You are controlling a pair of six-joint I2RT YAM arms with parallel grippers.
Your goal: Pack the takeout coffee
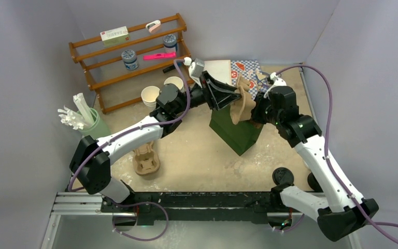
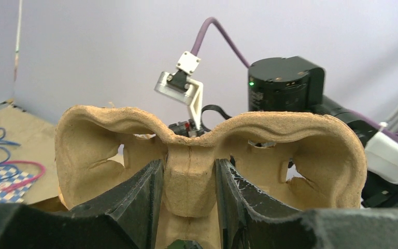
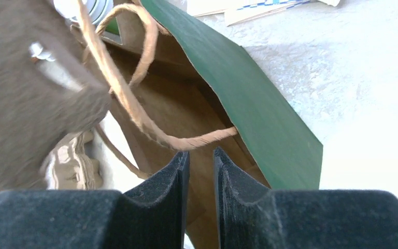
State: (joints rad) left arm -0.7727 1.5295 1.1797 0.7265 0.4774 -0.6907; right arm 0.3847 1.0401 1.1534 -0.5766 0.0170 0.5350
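**Takeout coffee stands well apart from both grippers**

The takeout coffee shows only a round black top from above (its olive side cannot be seen). It stands at the table's near right, just beside the right arm's base. A second dark round thing sits next to it, half hidden by that arm, and I cannot tell for sure which of the two is the lidded cup.

The left gripper pinches the middle post of a pulp cup carrier. The left wrist view shows this grip plainly, while the top view shows only that the carrier hangs at the mouth of the green paper bag.

The right gripper is at the bag's right rim, beside a twine handle. Its fingers stand nearly together, and whether they nip the bag's wall cannot be told. The top view shows another carrier, lying near the left arm.
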